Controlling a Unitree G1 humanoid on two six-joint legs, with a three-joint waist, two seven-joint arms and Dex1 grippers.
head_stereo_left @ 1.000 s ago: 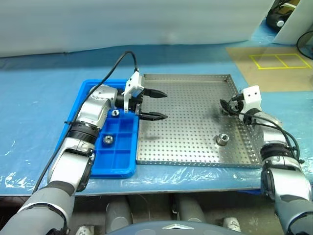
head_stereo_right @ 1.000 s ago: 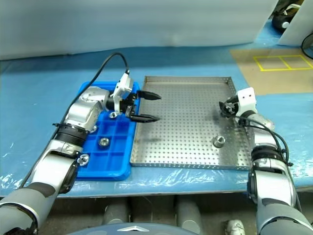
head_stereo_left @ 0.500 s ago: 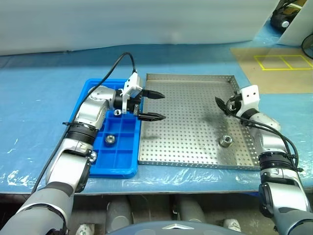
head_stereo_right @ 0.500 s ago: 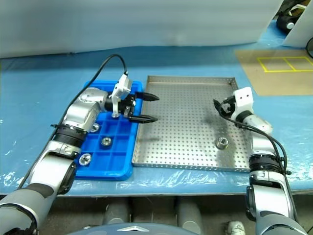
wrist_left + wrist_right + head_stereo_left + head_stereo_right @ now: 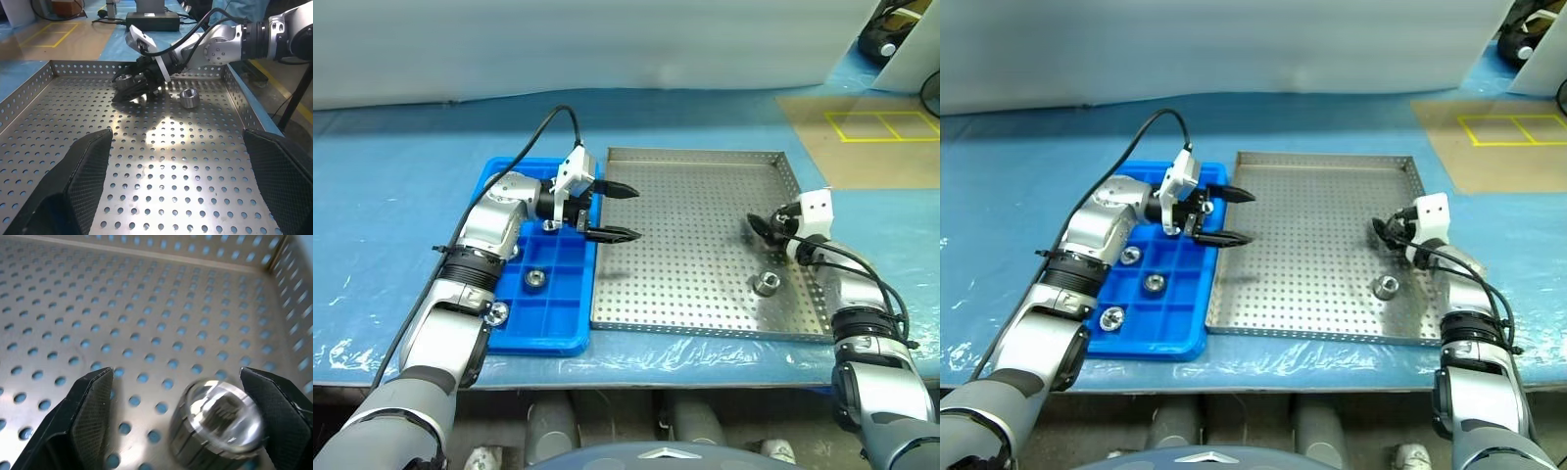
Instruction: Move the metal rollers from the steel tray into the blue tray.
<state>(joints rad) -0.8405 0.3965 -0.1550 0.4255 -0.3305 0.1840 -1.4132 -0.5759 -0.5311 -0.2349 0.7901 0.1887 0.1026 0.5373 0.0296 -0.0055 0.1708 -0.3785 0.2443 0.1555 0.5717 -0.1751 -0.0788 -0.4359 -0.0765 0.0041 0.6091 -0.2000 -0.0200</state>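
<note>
Blue plastic sheeting (image 5: 391, 196) covers the table; yellow tape squares (image 5: 881, 124) mark brown flooring.

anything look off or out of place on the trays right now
Nothing stands out. At least four metal rollers sit in separate compartments of the blue tray. Two more are on the steel tray: one lies loose near its right rim, one lies between the open right gripper's fingers. The left gripper hangs open, holding nothing.

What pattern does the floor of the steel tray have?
The steel tray floor is silver-grey, with regular rows of small round holes; best seen in the right wrist view.
</note>
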